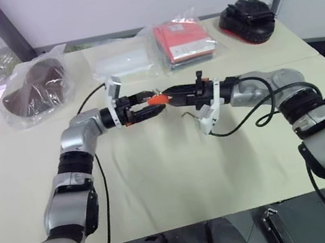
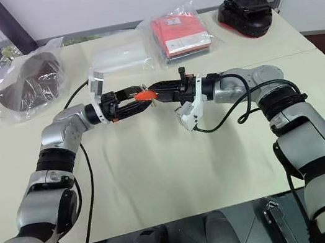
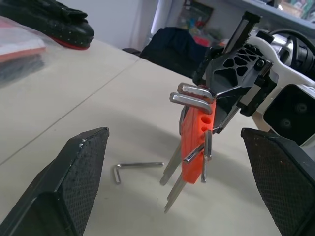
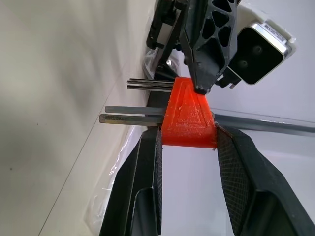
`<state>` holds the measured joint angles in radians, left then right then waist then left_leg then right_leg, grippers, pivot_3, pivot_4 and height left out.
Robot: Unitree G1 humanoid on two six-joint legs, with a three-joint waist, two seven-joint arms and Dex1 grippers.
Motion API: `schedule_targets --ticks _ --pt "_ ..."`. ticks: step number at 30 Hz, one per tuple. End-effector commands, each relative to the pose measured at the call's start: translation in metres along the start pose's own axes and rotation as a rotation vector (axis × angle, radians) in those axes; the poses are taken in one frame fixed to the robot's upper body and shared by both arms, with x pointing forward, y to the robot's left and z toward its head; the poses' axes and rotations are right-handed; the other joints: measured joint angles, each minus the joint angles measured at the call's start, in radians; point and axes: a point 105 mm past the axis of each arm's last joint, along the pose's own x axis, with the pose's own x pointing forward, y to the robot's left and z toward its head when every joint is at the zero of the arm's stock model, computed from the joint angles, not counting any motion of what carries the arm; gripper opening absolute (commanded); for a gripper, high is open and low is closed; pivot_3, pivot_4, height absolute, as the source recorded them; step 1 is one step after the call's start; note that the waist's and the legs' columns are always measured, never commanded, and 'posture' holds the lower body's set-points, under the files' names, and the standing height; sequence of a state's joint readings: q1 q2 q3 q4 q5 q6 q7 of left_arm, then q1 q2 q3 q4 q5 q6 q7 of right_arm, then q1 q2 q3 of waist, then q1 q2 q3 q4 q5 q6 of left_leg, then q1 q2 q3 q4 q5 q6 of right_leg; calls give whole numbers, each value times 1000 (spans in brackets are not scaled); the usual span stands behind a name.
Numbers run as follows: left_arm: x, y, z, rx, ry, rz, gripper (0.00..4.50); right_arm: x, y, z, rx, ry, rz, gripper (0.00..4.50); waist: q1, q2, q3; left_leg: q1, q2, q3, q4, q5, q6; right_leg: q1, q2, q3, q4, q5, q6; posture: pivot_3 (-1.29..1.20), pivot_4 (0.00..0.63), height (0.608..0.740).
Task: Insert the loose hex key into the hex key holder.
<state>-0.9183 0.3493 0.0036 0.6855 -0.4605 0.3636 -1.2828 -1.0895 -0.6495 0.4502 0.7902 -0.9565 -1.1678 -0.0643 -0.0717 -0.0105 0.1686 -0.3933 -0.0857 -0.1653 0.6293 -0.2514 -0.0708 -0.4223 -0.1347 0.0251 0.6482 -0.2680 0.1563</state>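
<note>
holder: hex key holder (image 4: 188,118), small orange-red plastic block, several grey metal keys sticking out of it, held up off the bench at mid-frame in the head views
holder look: two holes visible in one face in the left wrist view, bent key ends bunched at one end, long shafts fanning out the other
loose key: loose hex key (image 3: 137,168), thin silver-grey L-shaped rod, short bent end, lying flat on the bench, lower centre of the left wrist frame
key vs holder: apart, key on the surface below the raised holder, not touching it
right end effector (image 4: 187,135): narrow, both black fingers clamped on opposite sides of the holder, pointing toward frame left in the head views
left end effector (image 1: 147,108): wide, the holder between the fingers, pointing toward frame right, tips just beside the holder; contact cannot tell
bench (image 1: 178,175): pale beige top, bare across the near half
far edge items: red packet in clear plastic (image 1: 183,41) upper centre; black object with red trim (image 1: 248,18) upper right; dark thing in a clear bag (image 1: 34,90) upper left; clear plastic bag (image 1: 120,59) between them
room: white wall behind the bench, dark diagonal frame bars, window at upper left
</note>
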Motion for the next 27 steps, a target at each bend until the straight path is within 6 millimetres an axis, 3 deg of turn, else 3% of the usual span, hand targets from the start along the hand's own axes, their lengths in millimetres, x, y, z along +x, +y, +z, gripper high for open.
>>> schedule_targets --ticks 1,5,10,19,25,26,27 --pt "4 -3 19 56 -46 -21 4500 3 -21 0 -32 -13 -72 977 0 0 0 0 0 0 0 0 0 0 0 0 0 0 0 0 150 740" --pt "7 -5 18 52 -58 -24 2663 3 -22 1 -31 -15 -75 977 0 0 0 0 0 0 0 0 0 0 0 0 0 0 0 0 150 740" --pt "10 -7 13 47 -53 -39 28 3 -22 2 -26 -13 -80 977 -1 0 0 0 0 0 0 0 0 0 0 0 0 0 0 0 150 740" --pt "11 -1 14 76 -64 18 28 2 -16 4 12 -10 -64 977 0 0 0 0 0 0 0 0 0 0 0 0 0 0 0 0 150 740" --pt "2 -7 6 91 -42 20 0 -8 -5 -2 133 52 -65 4136 -3 0 0 0 0 0 0 0 0 0 0 0 0 0 0 0 150 740" --pt "0 -8 4 91 -40 24 0 -9 -5 -4 159 75 -83 4443 -3 0 0 0 0 0 0 0 0 0 0 0 0 0 0 0 150 740" --pt "-2 -9 4 86 -43 29 0 -11 -6 -7 182 96 -96 4443 -2 0 0 0 0 0 0 0 0 0 0 0 0 0 0 0 150 740"
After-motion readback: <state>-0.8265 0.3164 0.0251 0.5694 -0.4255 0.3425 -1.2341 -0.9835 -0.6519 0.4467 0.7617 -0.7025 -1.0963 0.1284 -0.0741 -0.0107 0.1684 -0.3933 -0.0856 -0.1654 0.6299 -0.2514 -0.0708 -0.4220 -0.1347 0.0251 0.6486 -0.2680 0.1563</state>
